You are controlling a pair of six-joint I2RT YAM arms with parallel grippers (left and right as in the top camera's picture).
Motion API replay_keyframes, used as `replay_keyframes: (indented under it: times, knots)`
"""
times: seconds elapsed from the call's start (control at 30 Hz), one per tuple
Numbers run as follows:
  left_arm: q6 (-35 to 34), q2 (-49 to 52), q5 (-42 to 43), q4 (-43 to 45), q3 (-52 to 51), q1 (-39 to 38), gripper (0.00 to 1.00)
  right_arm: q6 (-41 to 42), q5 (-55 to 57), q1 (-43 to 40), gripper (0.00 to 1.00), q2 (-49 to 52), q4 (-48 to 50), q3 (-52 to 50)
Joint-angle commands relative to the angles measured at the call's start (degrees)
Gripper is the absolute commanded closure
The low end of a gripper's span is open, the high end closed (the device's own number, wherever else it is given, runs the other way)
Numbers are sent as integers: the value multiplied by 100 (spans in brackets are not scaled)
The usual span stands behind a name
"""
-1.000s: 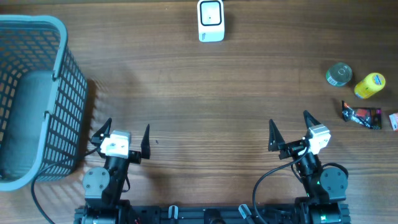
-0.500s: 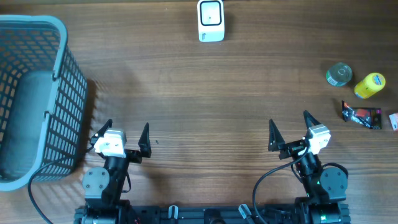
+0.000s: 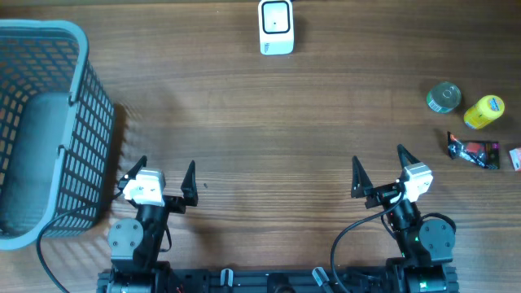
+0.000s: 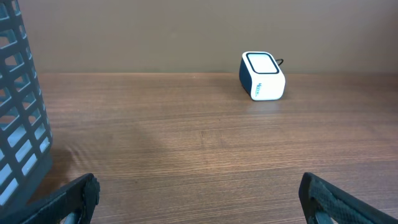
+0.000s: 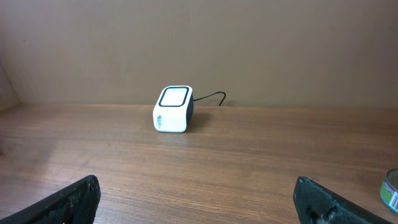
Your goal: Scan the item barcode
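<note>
Scanner point(image 3: 276, 27) stays put while left end effector point(image 3: 166, 165) and right end effector point(image 3: 378, 155) stay released

The basket point(image 3: 41, 31) runs off the overhead view's left edge, a small item point(image 3: 515, 158) off its right.

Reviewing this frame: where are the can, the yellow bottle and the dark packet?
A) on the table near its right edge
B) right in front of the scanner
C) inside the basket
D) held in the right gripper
A: the overhead view shows the can, the yellow bottle and the dark packet grouped on the table near its right edge, well away from the scanner.
</note>
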Motion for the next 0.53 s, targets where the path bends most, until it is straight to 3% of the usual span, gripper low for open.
replay_keyframes:
  times: [0.0,0.5]
  knots:
    - [-96,-52,-35,37,-63,48,0,98,74,33,0,-46,31,-7]
    - [-96,-50,-35,37,-63,48,0,98,74,33,0,-46,33,-7]
